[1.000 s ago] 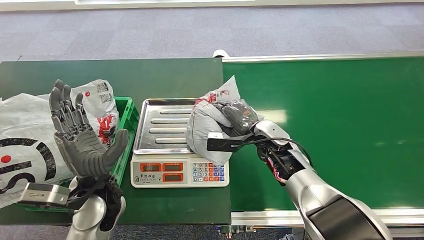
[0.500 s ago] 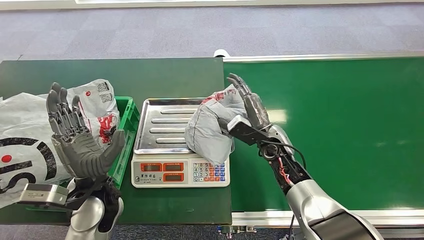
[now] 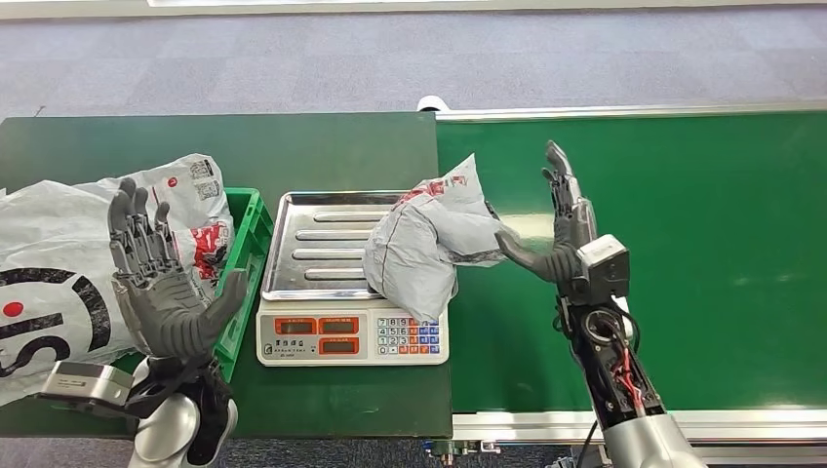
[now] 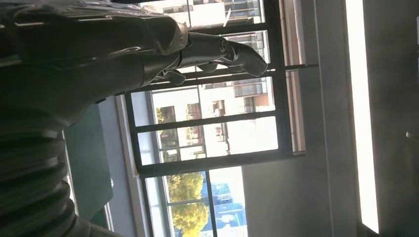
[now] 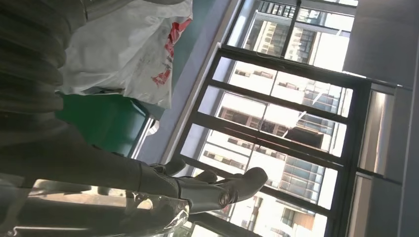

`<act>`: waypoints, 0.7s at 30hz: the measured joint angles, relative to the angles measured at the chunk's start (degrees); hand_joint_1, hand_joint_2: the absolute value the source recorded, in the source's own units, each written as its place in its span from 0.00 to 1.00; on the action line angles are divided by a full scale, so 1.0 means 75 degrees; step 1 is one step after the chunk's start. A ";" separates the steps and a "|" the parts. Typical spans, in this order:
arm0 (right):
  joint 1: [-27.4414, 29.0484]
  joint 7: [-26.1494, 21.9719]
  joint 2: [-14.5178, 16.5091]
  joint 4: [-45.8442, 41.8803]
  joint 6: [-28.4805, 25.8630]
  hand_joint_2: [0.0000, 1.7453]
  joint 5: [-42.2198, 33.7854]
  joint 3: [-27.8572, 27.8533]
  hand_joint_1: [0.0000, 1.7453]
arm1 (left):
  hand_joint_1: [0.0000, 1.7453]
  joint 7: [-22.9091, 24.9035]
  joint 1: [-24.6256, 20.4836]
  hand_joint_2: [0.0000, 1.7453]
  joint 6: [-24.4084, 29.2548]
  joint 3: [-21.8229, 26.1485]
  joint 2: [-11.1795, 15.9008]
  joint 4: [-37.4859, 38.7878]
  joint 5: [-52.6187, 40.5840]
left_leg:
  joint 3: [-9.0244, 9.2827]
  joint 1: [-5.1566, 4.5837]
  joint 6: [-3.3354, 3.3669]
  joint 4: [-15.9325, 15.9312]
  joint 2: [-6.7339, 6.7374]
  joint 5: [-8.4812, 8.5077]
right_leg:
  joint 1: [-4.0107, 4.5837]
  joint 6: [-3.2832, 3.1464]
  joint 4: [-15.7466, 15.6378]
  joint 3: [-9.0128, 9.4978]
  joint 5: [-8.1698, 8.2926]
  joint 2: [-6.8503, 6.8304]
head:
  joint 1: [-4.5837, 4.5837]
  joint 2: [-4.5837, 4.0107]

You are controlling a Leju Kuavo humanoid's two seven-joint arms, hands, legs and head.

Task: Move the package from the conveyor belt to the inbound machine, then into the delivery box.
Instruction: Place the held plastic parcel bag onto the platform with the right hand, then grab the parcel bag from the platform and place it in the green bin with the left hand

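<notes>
A crumpled grey package [image 3: 419,241] with red print lies on the right side of the scale's steel tray [image 3: 312,244], hanging over its right edge toward the belt. My right hand [image 3: 558,229] stands upright and open just right of the package, fingers straight up, thumb tip close to the package; contact cannot be told. The package [image 5: 126,47] also appears in the right wrist view, beyond that hand's fingers [image 5: 217,190]. My left hand [image 3: 161,283] is raised open, palm up, over the green delivery box [image 3: 249,234], holding nothing; its fingers [image 4: 217,49] point at windows.
The scale [image 3: 351,336] with keypad and red displays sits on the dark green table [image 3: 244,146]. White printed bags [image 3: 59,253] fill the delivery box and spill left. The green conveyor belt [image 3: 683,244] runs right of the table, with a metal rail along its near edge.
My right hand drew back from the package to the right over the belt. The package stays on the scale tray. My left hand dipped slightly, still open.
</notes>
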 joint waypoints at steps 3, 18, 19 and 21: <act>0.0581 0.0172 -0.0196 -0.0565 0.0023 1.00 -0.0211 -0.0241 0.00 | 0.00 0.0000 0.0092 1.00 -0.0216 -0.0004 -0.0001 0.0227 0.0024 | 0.0000 0.0000 0.0000 0.0000 -0.0001 -0.0002 | 0.0000 0.0001 -0.0001 -0.0001 -0.0001 0.0000 | -0.0001 0.0000; 0.3128 0.0653 -0.0468 -0.1686 0.0508 1.00 -0.0683 -0.1020 0.00 | 0.00 0.0460 -0.0254 1.00 -0.1242 -0.0282 -0.0018 0.2055 0.0187 | -0.0009 0.0000 -0.0002 -0.0001 0.0007 -0.0006 | 0.0000 0.0003 -0.0002 -0.0008 -0.0004 0.0000 | -0.0002 0.0000; 0.3176 0.0658 -0.0454 -0.1686 0.0514 1.00 -0.0686 -0.1029 0.00 | 0.00 0.0469 -0.0290 1.00 -0.1252 -0.0300 -0.0023 0.2114 0.0187 | -0.0008 0.0000 -0.0002 -0.0001 0.0007 -0.0006 | 0.0000 0.0003 -0.0002 -0.0008 -0.0004 0.0000 | -0.0002 0.0000; 0.3228 0.0667 -0.0439 -0.1686 0.0530 1.00 -0.0696 -0.1041 0.00 | 0.00 0.0480 -0.0332 1.00 -0.1262 -0.0325 -0.0034 0.2204 0.0187 | -0.0008 0.0000 -0.0002 -0.0001 0.0007 -0.0006 | 0.0000 0.0003 -0.0002 -0.0008 -0.0004 0.0000 | -0.0001 0.0000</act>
